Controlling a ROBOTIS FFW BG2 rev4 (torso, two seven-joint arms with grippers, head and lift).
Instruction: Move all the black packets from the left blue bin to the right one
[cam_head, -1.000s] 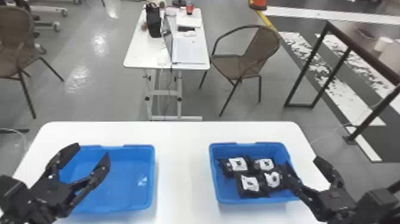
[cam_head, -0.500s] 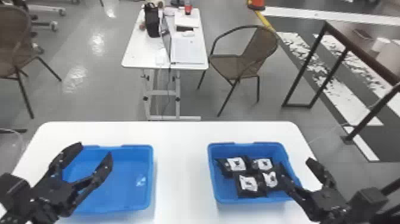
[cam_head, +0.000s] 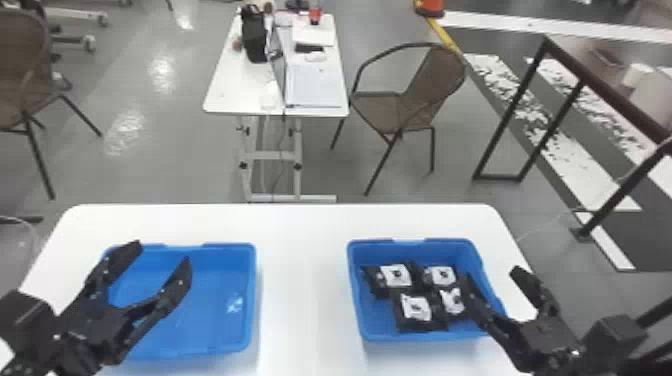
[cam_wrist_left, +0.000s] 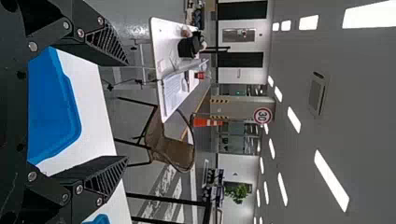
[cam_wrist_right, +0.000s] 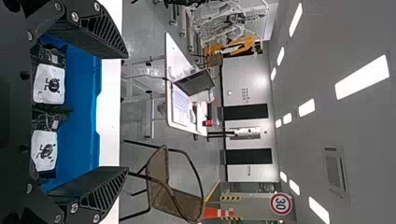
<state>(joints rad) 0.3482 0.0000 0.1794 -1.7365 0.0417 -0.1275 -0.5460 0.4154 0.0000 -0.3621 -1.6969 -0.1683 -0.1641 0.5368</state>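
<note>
My left gripper (cam_head: 162, 252) is open above the left blue bin (cam_head: 252, 300), whose visible floor bears no packet. Over the right side of the right blue bin (cam_head: 354, 290) my right gripper (cam_head: 492, 272) stands open, nothing between its fingers. Several black packets with white labels lie together in that bin, one of them (cam_head: 415, 310) at the front. In the left wrist view the left gripper (cam_wrist_left: 127, 112) has its fingers wide apart beside a blue bin (cam_wrist_left: 51, 107). The right wrist view has the right gripper (cam_wrist_right: 127, 112) spread, with packets (cam_wrist_right: 49, 84) in the blue bin (cam_wrist_right: 81, 102) beyond.
Both bins stand on a white table (cam_head: 305, 280), with a bare strip of tabletop between them. Behind it are a small white desk (cam_head: 240, 90) with a laptop and papers, a brown chair (cam_head: 420, 100) and a dark-framed table (cam_head: 582, 75) at the right.
The head view has shifted very slightly. Both open grippers stay over the bins with almost no movement, and the packets lie as before.
</note>
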